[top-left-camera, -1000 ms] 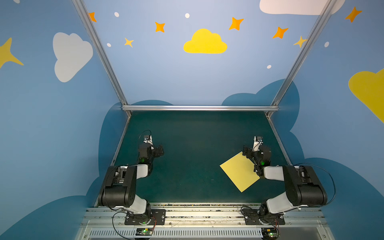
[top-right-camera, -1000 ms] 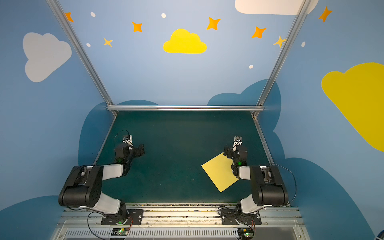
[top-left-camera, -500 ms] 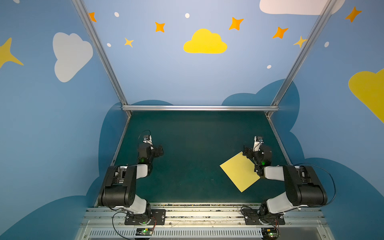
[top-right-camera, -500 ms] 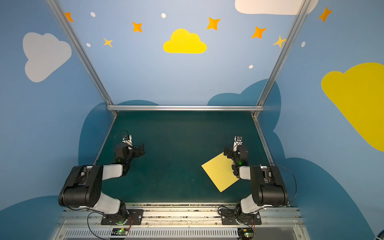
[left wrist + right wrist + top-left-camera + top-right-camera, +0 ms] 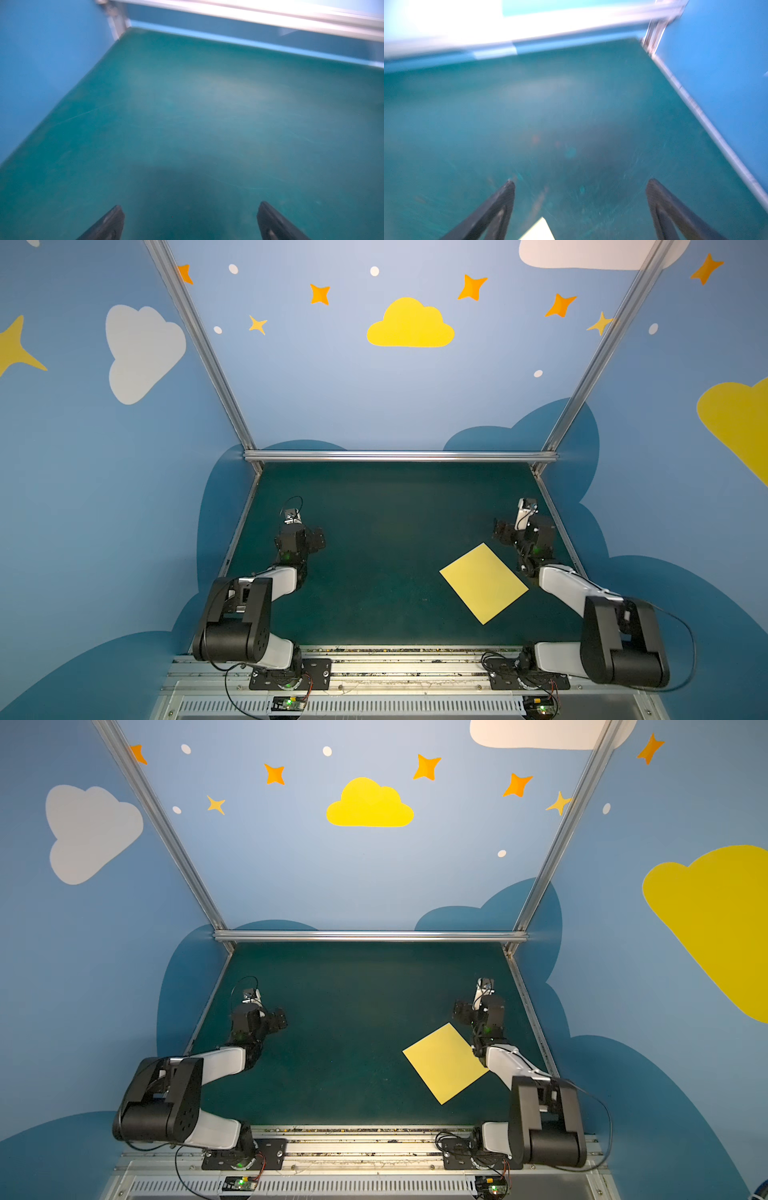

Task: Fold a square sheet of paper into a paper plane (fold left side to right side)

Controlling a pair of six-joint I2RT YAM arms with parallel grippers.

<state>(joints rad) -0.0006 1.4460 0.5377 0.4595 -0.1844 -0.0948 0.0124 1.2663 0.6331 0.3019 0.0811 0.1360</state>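
Observation:
The square sheet of paper (image 5: 484, 583) (image 5: 445, 1063) is pale yellow and lies flat and unfolded on the dark green mat, turned like a diamond, at the front right in both top views. No paper plane is in view. My right gripper (image 5: 525, 531) (image 5: 480, 1011) hovers just beyond the sheet's far corner, open and empty. In the right wrist view that corner (image 5: 538, 230) shows between the spread fingers of the right gripper (image 5: 581, 181). My left gripper (image 5: 298, 537) (image 5: 257, 1017) is open over bare mat at the left, far from the paper. The left wrist view shows only mat between the wide fingers of the left gripper (image 5: 190, 204).
The green mat (image 5: 382, 531) is closed in by blue painted walls, with an aluminium rail (image 5: 399, 456) along the back and slanted rails down both sides. The side rail (image 5: 708, 122) runs close to my right gripper. The arm bases stand on a metal strip (image 5: 374, 672) at the front.

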